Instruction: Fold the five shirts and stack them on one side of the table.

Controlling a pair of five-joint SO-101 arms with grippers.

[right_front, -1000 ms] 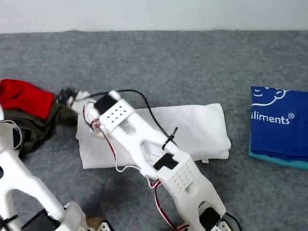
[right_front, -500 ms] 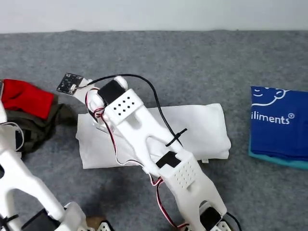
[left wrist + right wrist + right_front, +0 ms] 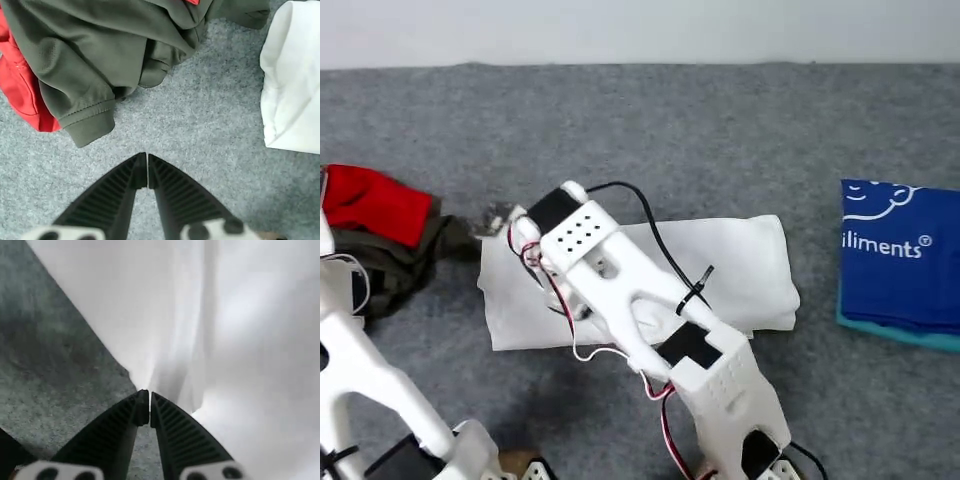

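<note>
My right claw (image 3: 145, 409) is pressed together right at the edge of the folded white shirt (image 3: 750, 265), which lies in the middle of the worktop (image 3: 720, 130). My left claw (image 3: 147, 172) is pressed together too, over grey surface between that shirt and the crumpled olive shirt (image 3: 100, 45), red shirt (image 3: 20, 85) bunched against it. At the high view's right edge, a folded blue shirt (image 3: 900, 245) rests on a teal shirt (image 3: 890, 330).

On the grey table (image 3: 670, 130): white shirt (image 3: 750, 265), red shirt (image 3: 375, 205), olive shirt (image 3: 390, 268), blue shirt (image 3: 900, 285) (white print), teal shirt (image 3: 890, 329).
</note>
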